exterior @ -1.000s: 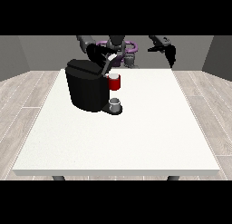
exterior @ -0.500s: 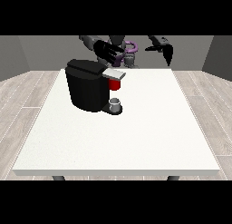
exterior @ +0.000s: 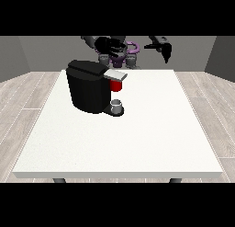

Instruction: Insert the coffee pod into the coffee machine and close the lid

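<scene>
The black coffee machine (exterior: 88,87) stands at the table's back left. Its grey lid (exterior: 114,75) lies flat over the red pod holder (exterior: 116,85). The pod itself does not show. A small grey cup (exterior: 117,105) sits on the machine's drip base. The hand at the view's left (exterior: 110,45) hovers above and behind the machine, clear of the lid, its fingers curled and holding nothing. The hand at the view's right (exterior: 164,48) hangs in the air off to the right, fingers relaxed, empty.
The white table (exterior: 137,139) stretches wide in front of and to the right of the machine. The robot's purple and grey torso (exterior: 124,58) stands behind the table's far edge.
The hand at the view's left has risen from the machine's lid to above and behind it. The lid now lies flat over the red holder. The other hand has hardly moved.
</scene>
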Controlling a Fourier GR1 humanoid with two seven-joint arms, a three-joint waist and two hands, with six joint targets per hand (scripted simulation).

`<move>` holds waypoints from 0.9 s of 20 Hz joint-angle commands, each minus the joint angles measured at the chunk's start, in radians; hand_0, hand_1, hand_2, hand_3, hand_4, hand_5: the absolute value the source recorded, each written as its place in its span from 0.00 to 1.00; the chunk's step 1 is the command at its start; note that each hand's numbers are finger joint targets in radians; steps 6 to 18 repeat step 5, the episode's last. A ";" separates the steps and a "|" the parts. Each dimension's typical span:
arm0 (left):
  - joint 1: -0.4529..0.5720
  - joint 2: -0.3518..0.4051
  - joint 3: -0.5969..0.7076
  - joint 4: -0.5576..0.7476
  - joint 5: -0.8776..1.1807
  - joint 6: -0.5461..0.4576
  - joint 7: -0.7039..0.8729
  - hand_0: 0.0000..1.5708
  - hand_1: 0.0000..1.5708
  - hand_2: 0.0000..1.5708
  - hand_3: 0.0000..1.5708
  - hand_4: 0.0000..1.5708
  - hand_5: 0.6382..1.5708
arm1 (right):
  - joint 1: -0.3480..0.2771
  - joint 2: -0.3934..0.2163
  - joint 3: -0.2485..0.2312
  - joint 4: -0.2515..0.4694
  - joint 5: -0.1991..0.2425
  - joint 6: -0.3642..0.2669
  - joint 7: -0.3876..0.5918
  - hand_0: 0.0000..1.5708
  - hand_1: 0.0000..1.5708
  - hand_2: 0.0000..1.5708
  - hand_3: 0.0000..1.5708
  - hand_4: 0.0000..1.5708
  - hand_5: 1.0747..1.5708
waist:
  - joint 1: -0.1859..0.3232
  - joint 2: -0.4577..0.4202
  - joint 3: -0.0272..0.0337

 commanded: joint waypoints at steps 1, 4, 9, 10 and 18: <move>0.024 -0.022 -0.003 0.050 -0.015 0.029 -0.025 0.00 0.00 0.00 0.00 0.12 1.00 | 0.115 0.022 0.094 -0.077 -0.120 -0.026 -0.010 0.00 0.00 0.00 0.00 0.17 1.00 | -0.032 -0.055 0.0001; 0.083 0.006 0.035 0.067 -0.005 0.031 -0.023 0.00 0.00 0.00 0.00 0.12 1.00 | 0.280 0.022 0.115 -0.125 -0.161 -0.017 -0.040 0.00 0.00 0.00 0.00 0.16 1.00 | -0.105 -0.122 0.0001; 0.083 -0.003 0.019 0.033 0.002 0.029 0.029 0.00 0.00 0.00 0.00 0.12 1.00 | 0.293 0.022 0.090 -0.118 -0.165 -0.042 -0.030 0.00 0.00 0.00 0.00 0.10 1.00 | -0.087 -0.134 0.0003; 0.083 -0.003 0.019 0.033 0.002 0.029 0.029 0.00 0.00 0.00 0.00 0.12 1.00 | 0.293 0.022 0.090 -0.118 -0.165 -0.042 -0.030 0.00 0.00 0.00 0.00 0.10 1.00 | -0.087 -0.134 0.0003; 0.083 -0.003 0.019 0.033 0.002 0.029 0.029 0.00 0.00 0.00 0.00 0.12 1.00 | 0.293 0.022 0.090 -0.118 -0.165 -0.042 -0.030 0.00 0.00 0.00 0.00 0.10 1.00 | -0.087 -0.134 0.0003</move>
